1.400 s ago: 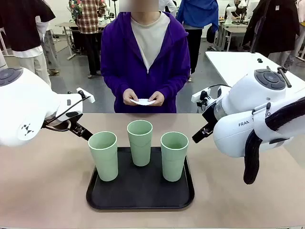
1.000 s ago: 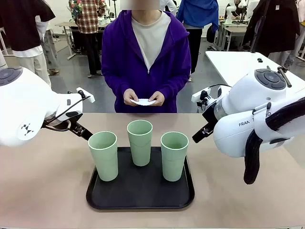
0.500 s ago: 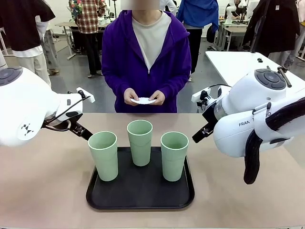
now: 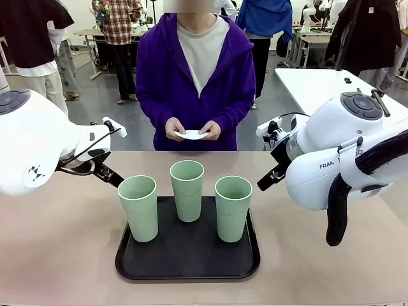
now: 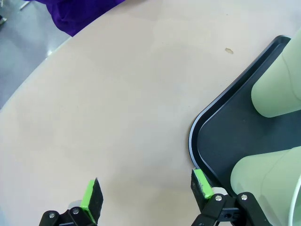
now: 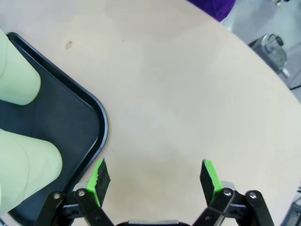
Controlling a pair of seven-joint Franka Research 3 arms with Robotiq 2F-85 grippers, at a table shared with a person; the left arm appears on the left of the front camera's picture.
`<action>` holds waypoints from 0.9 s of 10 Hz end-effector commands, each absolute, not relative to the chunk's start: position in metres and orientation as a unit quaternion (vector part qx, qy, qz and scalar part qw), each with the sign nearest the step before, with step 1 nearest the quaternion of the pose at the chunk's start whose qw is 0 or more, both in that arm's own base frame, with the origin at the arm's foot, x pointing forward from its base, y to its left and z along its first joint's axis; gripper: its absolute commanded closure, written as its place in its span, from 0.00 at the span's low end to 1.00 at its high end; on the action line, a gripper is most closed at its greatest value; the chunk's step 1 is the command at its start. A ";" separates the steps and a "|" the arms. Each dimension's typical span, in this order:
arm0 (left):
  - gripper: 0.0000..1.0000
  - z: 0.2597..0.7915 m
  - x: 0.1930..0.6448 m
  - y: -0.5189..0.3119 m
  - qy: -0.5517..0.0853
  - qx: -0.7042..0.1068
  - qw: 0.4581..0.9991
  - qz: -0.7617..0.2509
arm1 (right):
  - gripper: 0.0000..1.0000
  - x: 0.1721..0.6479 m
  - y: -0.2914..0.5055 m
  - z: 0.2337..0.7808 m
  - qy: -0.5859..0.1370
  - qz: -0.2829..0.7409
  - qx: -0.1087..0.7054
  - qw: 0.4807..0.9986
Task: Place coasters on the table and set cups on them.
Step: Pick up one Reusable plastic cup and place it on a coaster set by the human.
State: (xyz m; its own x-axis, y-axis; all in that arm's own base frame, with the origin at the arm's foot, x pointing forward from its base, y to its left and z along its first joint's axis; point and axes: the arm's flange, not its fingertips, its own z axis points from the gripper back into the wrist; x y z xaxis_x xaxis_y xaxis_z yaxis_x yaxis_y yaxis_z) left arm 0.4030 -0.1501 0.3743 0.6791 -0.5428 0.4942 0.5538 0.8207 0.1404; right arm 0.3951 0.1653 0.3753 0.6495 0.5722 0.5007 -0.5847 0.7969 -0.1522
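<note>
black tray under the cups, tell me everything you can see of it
The black tray is a shallow rectangle with rounded corners and a low raised rim, dark and plastic-looking. It lies flat on the tan table, toward the robot's side. Three mint-green cups stand upright in it, two nearer the robot and one farther back in the middle.

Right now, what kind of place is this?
Probably a robot lab: a white left arm and right arm flank the tan table, a white worktable stands behind, and other people stand about.
</note>
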 end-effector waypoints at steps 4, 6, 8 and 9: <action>0.00 0.457 0.318 -0.105 -0.175 -0.040 0.942 -0.284 | 0.00 0.312 0.119 0.460 -0.184 0.279 -0.010 0.942; 0.00 0.465 0.284 -0.088 -0.136 -0.004 0.952 -0.274 | 0.00 0.269 0.109 0.477 -0.149 0.269 -0.008 0.951; 0.00 0.452 0.266 -0.086 -0.117 -0.047 0.954 -0.272 | 0.00 0.249 0.107 0.464 -0.125 0.281 0.048 0.950; 0.00 0.490 0.310 -0.094 -0.132 -0.023 0.952 -0.276 | 0.00 0.293 0.112 0.498 -0.145 0.279 0.000 0.949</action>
State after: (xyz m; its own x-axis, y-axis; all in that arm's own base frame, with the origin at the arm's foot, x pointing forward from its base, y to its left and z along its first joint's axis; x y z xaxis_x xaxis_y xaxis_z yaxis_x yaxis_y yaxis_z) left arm 0.2993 -0.0908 0.4946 0.8204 -0.5170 0.2440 0.5306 0.8476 0.0120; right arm 0.2763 0.1127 0.5049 0.8069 0.5316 0.2575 -0.5386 0.8411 -0.0488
